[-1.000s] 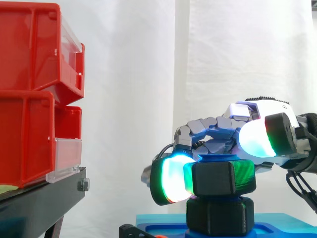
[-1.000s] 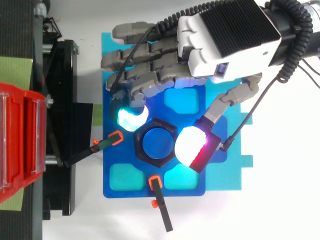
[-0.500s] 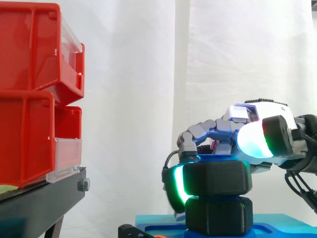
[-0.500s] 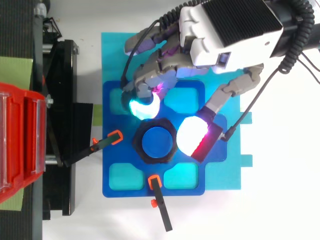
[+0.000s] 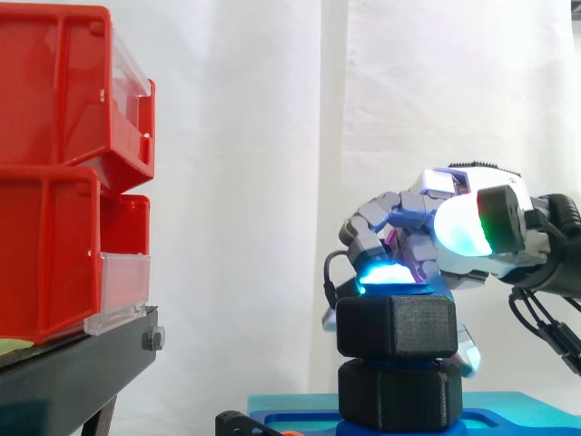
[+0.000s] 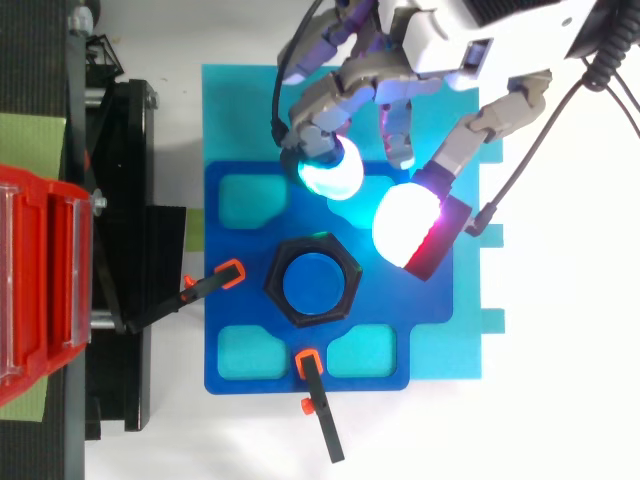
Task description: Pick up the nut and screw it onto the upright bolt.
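Red bins (image 5: 54, 173) stacked on the left, sitting on the black stand (image 5: 77, 363), and from the side that's all height and no depth. Looking down, the blue base (image 6: 240, 345) spreads out beside the stand, with lighter pockets at its corners. The hand (image 6: 450, 40) reaches in from the upper right, fingers loosely bent and spread, clamped on nothing. Its cyan pad (image 6: 330, 172) and the white-and-red thumb pad (image 6: 410, 228) sit apart with a clear gap between them. From the side that cyan pad (image 5: 386, 272) looks parked right on top of the nut (image 5: 397, 325), but the top view settles it: the pad is off to the far side, well clear. The nut (image 6: 349, 283) is alone in the middle of the base, a black hexagon ringing the blue bolt (image 6: 312, 284). Only the side view shows it riding above a second black hex block (image 5: 399, 395). Two orange-tipped clamps (image 6: 230, 273) point in at the nut from the left and from below.
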Robot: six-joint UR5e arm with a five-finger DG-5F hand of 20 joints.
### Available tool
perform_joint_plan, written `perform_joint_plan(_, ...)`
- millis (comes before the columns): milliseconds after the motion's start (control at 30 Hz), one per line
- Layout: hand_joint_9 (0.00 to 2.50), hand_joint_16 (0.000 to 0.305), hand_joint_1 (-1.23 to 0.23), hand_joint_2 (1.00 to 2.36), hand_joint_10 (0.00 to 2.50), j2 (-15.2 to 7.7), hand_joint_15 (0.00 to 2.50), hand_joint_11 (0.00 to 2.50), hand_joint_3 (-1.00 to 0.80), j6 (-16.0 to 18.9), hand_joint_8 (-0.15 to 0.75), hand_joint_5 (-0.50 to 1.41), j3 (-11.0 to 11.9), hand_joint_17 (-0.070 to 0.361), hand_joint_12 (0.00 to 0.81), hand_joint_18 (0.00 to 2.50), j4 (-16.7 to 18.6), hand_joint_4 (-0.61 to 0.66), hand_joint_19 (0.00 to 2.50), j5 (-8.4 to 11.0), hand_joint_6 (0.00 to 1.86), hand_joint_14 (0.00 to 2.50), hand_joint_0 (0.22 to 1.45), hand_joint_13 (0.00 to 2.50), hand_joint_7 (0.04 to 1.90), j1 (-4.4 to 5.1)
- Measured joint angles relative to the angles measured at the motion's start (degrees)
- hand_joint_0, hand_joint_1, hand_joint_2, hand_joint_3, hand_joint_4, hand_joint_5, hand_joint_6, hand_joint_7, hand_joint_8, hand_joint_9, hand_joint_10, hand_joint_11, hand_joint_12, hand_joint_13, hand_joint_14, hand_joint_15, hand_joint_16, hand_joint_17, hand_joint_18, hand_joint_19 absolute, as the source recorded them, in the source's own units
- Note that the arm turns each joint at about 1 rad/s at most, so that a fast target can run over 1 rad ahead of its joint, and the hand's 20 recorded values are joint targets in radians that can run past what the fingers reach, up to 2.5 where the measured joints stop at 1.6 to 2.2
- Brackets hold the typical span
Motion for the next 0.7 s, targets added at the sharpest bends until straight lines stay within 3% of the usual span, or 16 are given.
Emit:
perform_joint_plan(100, 1.15, 0.028, -0.34, 1.00, 0.00, 0.0, 0.03, 0.10, -0.50, 0.0, 0.244, -0.11, 1.6, 0.063, 0.268, 0.43, -1.5, 0.23, 0.00, -0.72, 0.50, 0.00, 0.45, 0.80, 1.10, -0.37)
perform_joint_plan(233, 0.72, 0.035, -0.33, 1.00, 0.00, 0.0, 0.00, 0.00, -0.50, 0.0, 0.233, -0.19, 4.1, 0.078, 0.300, 0.16, -3.2, 0.13, 0.00, -1.33, 0.50, 0.00, 0.44, 0.52, 0.76, -0.38)
perform_joint_plan(500, 0.48, 0.036, -0.32, 1.00, 0.00, -0.3, 0.00, 0.00, -0.50, 0.0, 0.208, -0.22, 5.2, 0.081, 0.307, 0.00, -2.4, 0.08, 0.00, -1.71, 0.50, 0.00, 0.44, 0.36, 0.61, 0.59)
perform_joint_plan(700, 0.37, 0.037, -0.31, 1.00, 0.00, -2.2, 0.00, 0.00, -0.50, 0.9, 0.196, -0.23, 5.2, 0.083, 0.312, 0.00, -2.0, 0.06, 0.00, -1.53, 0.50, 0.00, 0.44, 0.29, 0.58, 2.22)
